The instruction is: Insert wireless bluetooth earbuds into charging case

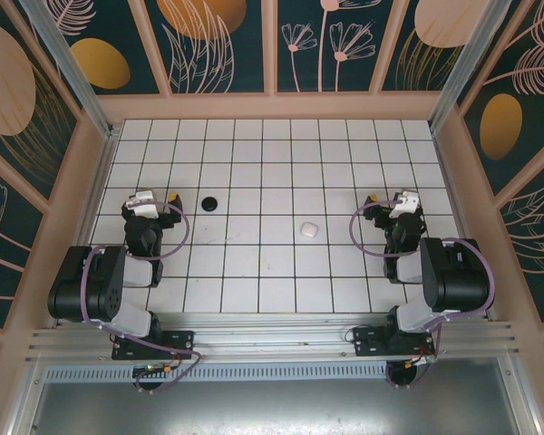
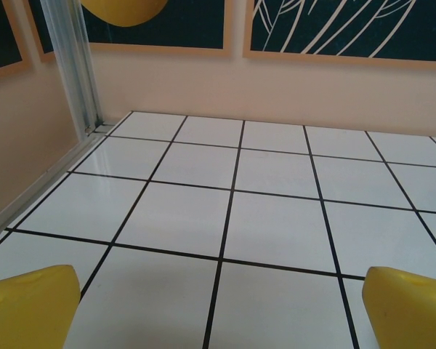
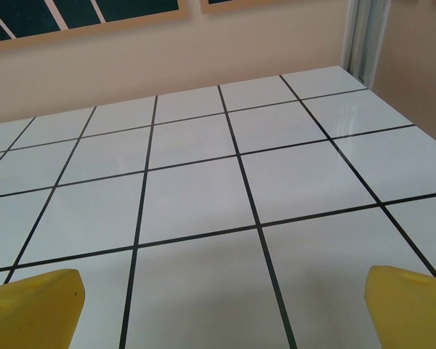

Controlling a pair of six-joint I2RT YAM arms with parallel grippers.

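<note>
A small white rounded charging case (image 1: 308,229) lies shut on the white grid table (image 1: 272,163), right of the middle. A small black round blob (image 1: 208,203) lies left of centre; it is too small to tell whether it is the earbuds. My left gripper (image 1: 149,196) hovers near the left wall, about one tile left of the black blob. It is open, and its yellow fingertips (image 2: 29,305) stand wide apart over bare tile around the gripper's middle (image 2: 221,313). My right gripper (image 1: 399,197) is near the right side, some three tiles right of the case, open (image 3: 221,305) with nothing between its fingers.
Peach walls (image 1: 272,104) enclose the table on three sides, with metal corner posts (image 2: 73,65) at the back. Both arm bases sit on the aluminium rail (image 1: 272,340) at the near edge.
</note>
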